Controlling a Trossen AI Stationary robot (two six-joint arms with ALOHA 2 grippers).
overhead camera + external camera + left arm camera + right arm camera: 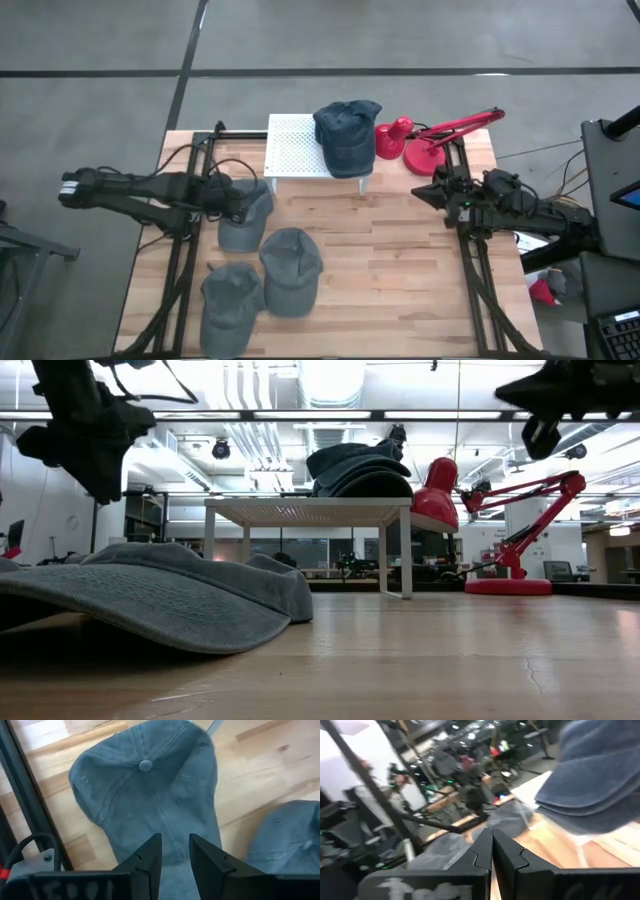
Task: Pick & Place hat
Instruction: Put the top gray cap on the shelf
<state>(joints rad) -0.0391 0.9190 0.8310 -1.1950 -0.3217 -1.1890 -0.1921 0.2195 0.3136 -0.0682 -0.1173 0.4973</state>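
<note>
Three grey caps lie on the wooden table: one near the left arm (248,218) (150,800), one in the middle (291,268), one toward the near edge (230,297). A stack of dark blue caps (347,135) (358,468) rests on a white perforated stand (292,148). My left gripper (243,200) (175,842) hovers above the first grey cap, open by a narrow gap, and the low view shows it well clear of the table (92,445). My right gripper (420,190) (492,837) is shut and empty, raised over the table's right side.
A red desk lamp (430,140) (505,510) stands at the far right, beside the stand. Black frame rails (180,250) run along both sides of the table. Bare wood (400,270) lies between the grey caps and the right arm.
</note>
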